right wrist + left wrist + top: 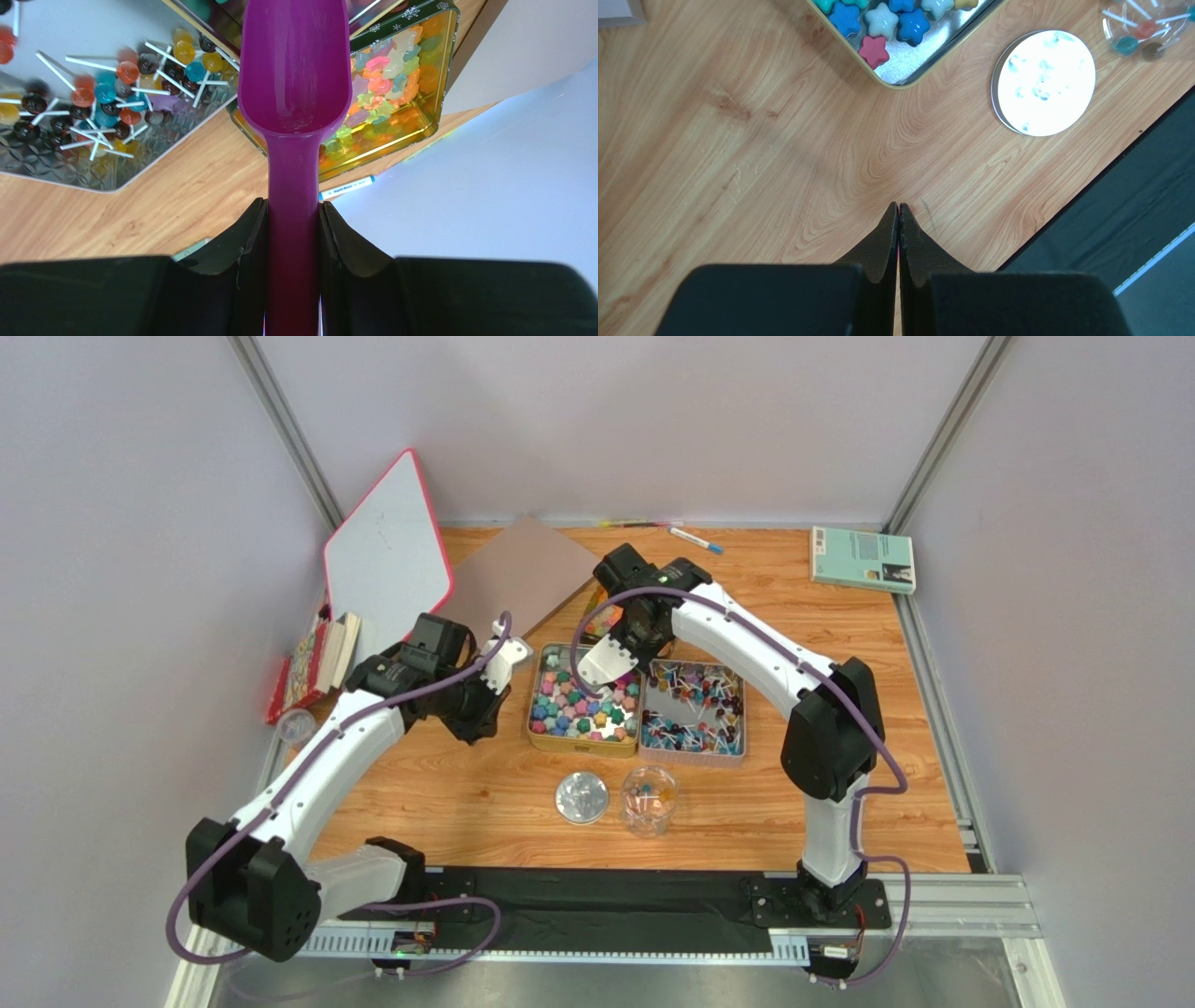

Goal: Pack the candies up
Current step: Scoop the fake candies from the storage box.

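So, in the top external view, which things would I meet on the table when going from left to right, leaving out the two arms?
White board with a red rim → gold rectangular tin of pastel star candies → silver rectangular tin of lollipops → teal book.

The left wrist view's top edge crops the candies (882,21) and tin (915,61).
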`<control>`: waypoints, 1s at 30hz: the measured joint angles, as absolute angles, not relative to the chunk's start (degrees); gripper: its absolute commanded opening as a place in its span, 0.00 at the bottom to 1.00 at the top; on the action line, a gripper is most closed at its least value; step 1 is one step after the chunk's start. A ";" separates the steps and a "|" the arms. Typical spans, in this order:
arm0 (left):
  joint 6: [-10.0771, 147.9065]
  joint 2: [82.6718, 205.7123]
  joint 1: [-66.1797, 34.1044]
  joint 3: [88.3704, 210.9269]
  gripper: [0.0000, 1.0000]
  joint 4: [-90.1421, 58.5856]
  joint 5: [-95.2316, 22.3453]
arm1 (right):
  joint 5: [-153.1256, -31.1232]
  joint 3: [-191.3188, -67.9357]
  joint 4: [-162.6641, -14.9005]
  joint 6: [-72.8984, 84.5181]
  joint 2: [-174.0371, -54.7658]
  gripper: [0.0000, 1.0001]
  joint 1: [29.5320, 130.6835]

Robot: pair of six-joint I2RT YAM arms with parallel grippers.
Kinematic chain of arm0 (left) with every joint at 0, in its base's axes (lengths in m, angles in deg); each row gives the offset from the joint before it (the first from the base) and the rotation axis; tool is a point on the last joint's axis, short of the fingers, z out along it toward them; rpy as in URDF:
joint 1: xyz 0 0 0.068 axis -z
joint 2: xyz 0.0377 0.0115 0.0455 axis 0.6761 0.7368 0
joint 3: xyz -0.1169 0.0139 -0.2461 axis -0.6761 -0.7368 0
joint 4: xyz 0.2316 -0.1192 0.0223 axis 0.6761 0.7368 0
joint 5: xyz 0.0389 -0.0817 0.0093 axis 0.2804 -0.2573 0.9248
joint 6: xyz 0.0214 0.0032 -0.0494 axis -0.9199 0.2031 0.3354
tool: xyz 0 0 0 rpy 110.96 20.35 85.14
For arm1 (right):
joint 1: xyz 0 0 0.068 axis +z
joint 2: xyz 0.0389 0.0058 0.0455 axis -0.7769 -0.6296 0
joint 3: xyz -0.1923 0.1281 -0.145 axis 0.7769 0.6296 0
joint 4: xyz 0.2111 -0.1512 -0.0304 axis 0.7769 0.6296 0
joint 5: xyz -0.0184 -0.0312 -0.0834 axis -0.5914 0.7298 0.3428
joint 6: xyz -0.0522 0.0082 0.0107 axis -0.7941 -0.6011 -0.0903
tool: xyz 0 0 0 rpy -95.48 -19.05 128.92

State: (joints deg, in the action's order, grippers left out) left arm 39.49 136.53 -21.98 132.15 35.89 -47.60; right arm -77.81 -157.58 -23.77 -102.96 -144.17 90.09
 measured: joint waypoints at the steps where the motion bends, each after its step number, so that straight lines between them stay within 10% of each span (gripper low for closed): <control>1: 39.66 135.37 -22.00 132.15 0.00 36.04 -47.62 | -76.30 -157.58 -23.97 -103.04 -144.41 0.00 90.73; 30: 41.30 125.71 -24.69 132.15 0.00 38.86 -49.66 | -70.94 -165.10 -15.73 -87.85 -155.88 0.00 95.01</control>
State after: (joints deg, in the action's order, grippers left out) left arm 41.30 125.71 -24.69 132.15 38.86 -49.66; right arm -70.94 -165.10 -15.73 -87.85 -155.88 95.01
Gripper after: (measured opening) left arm 0.002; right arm 0.285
